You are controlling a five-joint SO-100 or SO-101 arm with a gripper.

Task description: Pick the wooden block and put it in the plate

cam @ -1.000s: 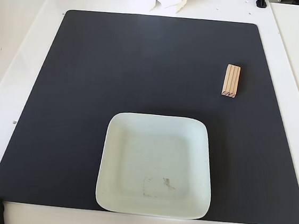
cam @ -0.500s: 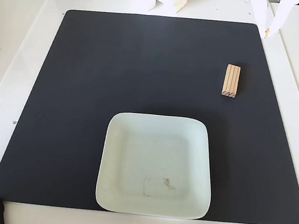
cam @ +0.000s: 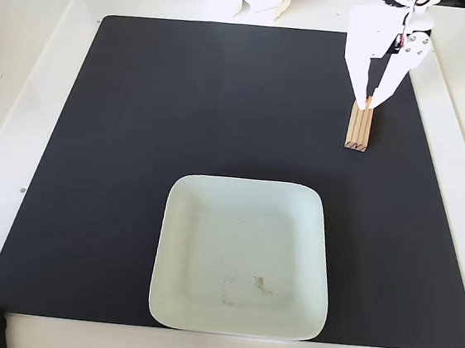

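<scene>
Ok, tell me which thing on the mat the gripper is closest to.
The wooden block. The gripper sits right at its far end, near the mat's upper right, while the plate lies well away at the mat's near edge.

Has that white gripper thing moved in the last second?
Yes. The gripper has come down from the top edge of the fixed view onto the black mat, its tips now at the far end of the wooden block.

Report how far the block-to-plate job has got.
Done: the gripper is at the far end of the wooden block. In hand: lining up the grasp; the block lies flat on the black mat, not lifted, and whether the jaws have closed is unclear. Left: grip, lift, carry to the empty plate, release.
</scene>
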